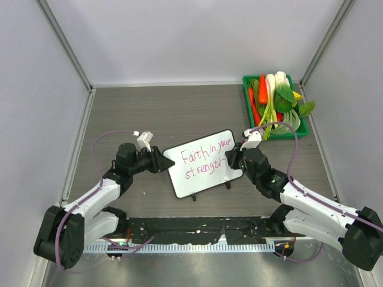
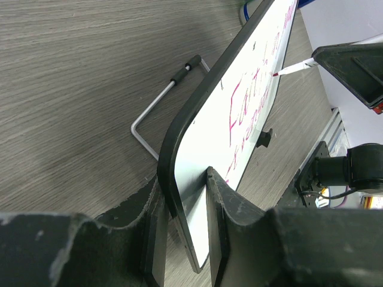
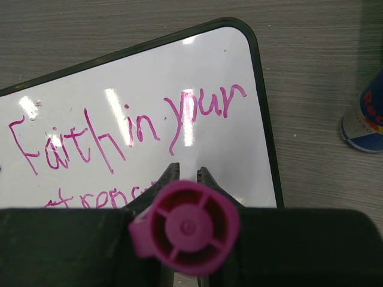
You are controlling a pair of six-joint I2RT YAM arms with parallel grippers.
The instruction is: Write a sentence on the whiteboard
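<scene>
On the counter [image 1: 179, 110], the whiteboard [image 1: 200, 179] stood propped: left end effector [image 2: 183, 182] clamped its edge to steady it, right end effector [image 3: 188, 174] clenched the marker [image 3: 185, 227], tip seemingly finishing the sentence [image 1: 206, 158].

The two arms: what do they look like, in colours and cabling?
The left arm and right arm have white link shells with black joints. The left gripper and right gripper are black, with scuffed fingers. A purple cable loops along each arm.
</scene>
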